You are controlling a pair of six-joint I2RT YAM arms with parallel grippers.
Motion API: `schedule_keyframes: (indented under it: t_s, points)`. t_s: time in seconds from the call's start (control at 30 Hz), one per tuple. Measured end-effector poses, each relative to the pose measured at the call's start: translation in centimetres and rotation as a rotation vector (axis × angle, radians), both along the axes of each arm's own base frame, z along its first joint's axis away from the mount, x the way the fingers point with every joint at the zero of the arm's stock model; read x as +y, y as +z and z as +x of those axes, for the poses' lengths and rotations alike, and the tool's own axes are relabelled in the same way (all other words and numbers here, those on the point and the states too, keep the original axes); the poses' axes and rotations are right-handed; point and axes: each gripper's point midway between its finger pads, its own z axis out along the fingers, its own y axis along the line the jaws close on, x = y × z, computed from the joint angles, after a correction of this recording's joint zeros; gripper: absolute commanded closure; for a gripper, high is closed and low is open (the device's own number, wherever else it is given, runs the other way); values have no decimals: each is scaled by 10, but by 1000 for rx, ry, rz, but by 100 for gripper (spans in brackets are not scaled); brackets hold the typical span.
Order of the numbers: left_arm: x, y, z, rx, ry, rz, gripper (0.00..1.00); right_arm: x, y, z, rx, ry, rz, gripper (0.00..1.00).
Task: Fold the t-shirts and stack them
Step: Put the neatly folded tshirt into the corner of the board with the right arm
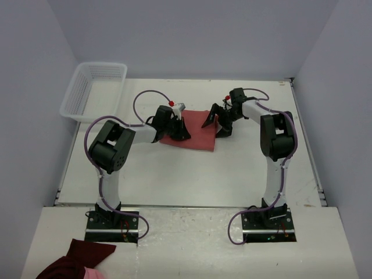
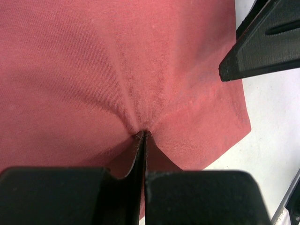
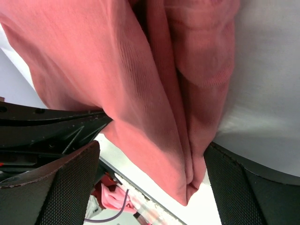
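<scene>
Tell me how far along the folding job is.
Done: the t-shirt is already down to a small, layered rectangle. In hand: the left gripper is shut on a pinch of its cloth, and the right gripper stands open around a folded edge without clamping it. Left: finishing this fold and the stacking. Only this one shirt is on the table, with no stack yet.

White table [image 1: 192,174], pale grey walls [image 1: 192,35]
</scene>
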Motion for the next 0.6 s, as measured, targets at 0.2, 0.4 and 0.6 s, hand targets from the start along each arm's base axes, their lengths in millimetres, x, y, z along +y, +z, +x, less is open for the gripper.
schedule_keyframes:
  t_s: [0.2,0.4,0.6]
  points:
    - [-1,-1,-1,-7,-3,-5,100,4,1,4,10,4,20,10]
    - [-2,-1,-2,-10,-3,-9,100,6,1,5,19,11,37,17]
    - [-2,0,-3,-6,-2,-11,100,6,-4,3,29,13,31,38]
